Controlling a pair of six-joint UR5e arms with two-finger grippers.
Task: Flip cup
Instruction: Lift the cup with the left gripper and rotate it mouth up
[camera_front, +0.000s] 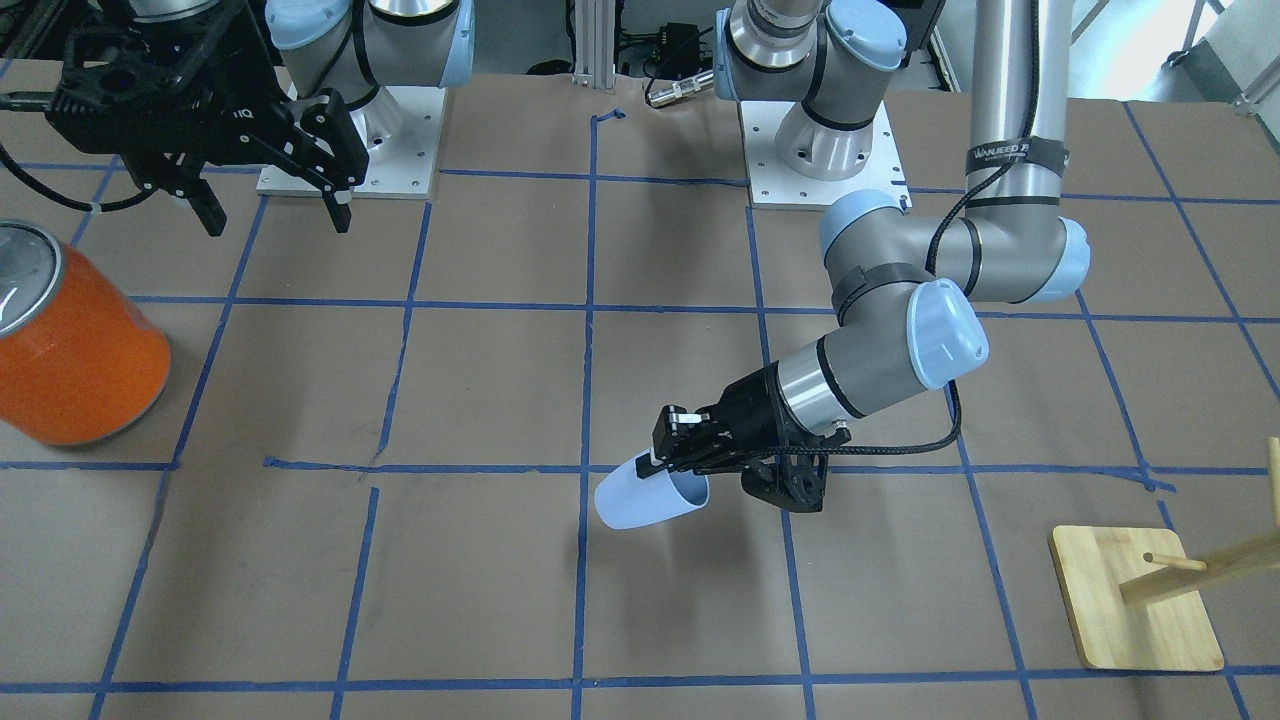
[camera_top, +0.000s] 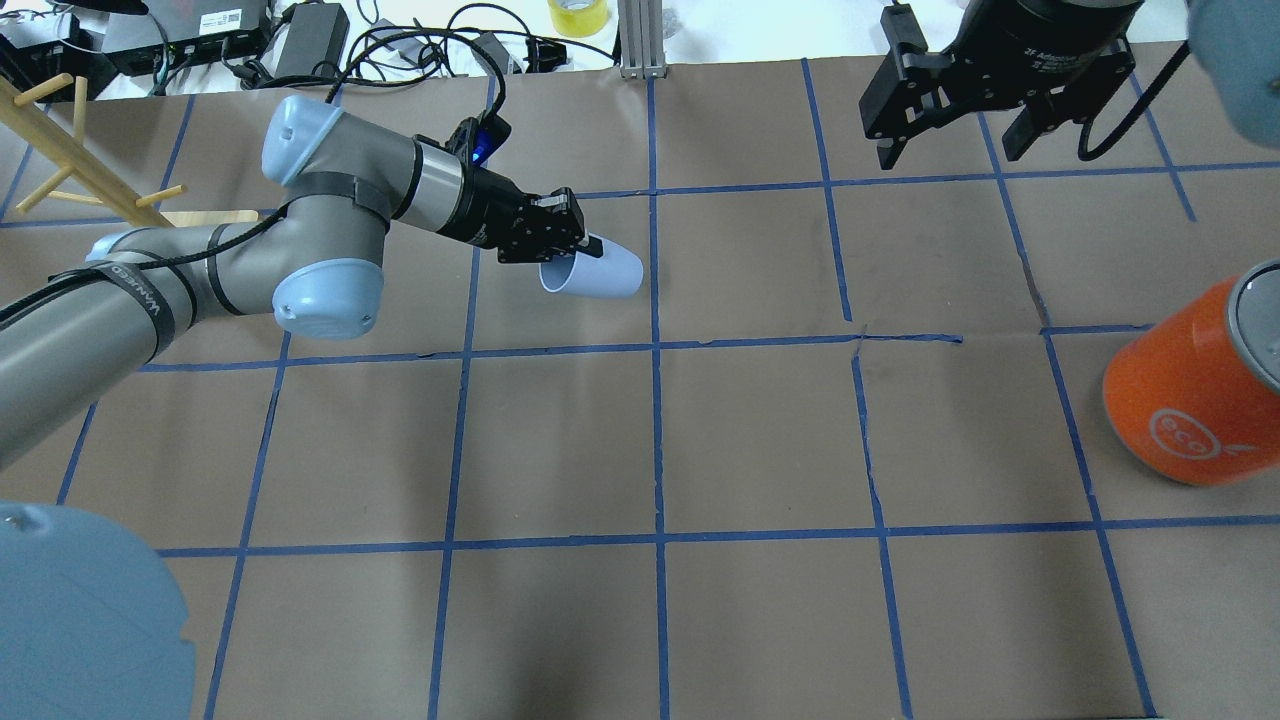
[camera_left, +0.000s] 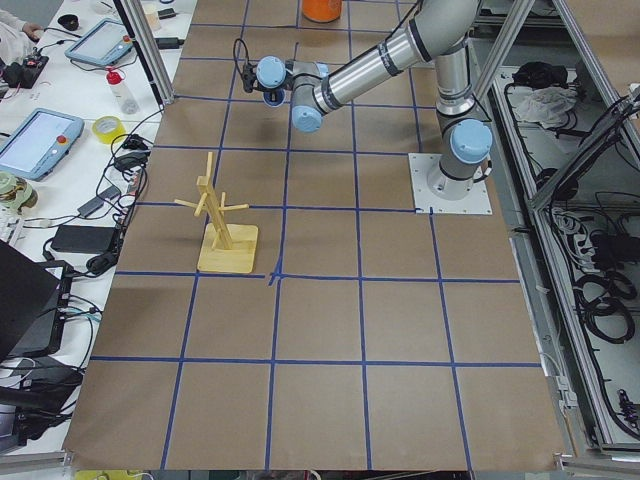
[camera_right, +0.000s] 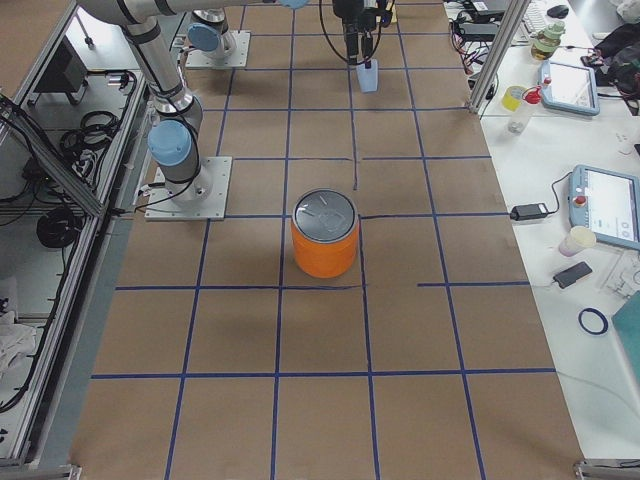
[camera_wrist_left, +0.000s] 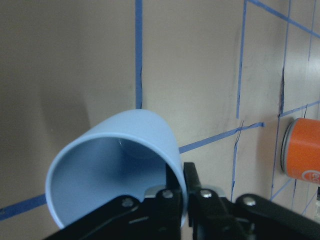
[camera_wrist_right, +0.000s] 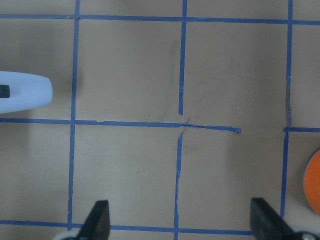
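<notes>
The left gripper (camera_front: 662, 462) pinches the cup (camera_front: 640, 497) by its rim, tilted sideways above the taped table (camera_front: 480, 380); the right gripper (camera_front: 276, 218) hangs wide open. The thin plastic looks light and crushable, so the rim suits a gentle grip

The lower rim of the cup (camera_wrist_left: 135, 131) hides behind the left gripper (camera_wrist_left: 182, 187); to that gripper's right, the frame edge cuts off the orange can (camera_wrist_left: 303, 150).

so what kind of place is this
Probably a robotics lab test cell: two arms bolted to a table gridded with blue tape, teach pendants and cabling on the side bench, aluminium framing around it.
</notes>
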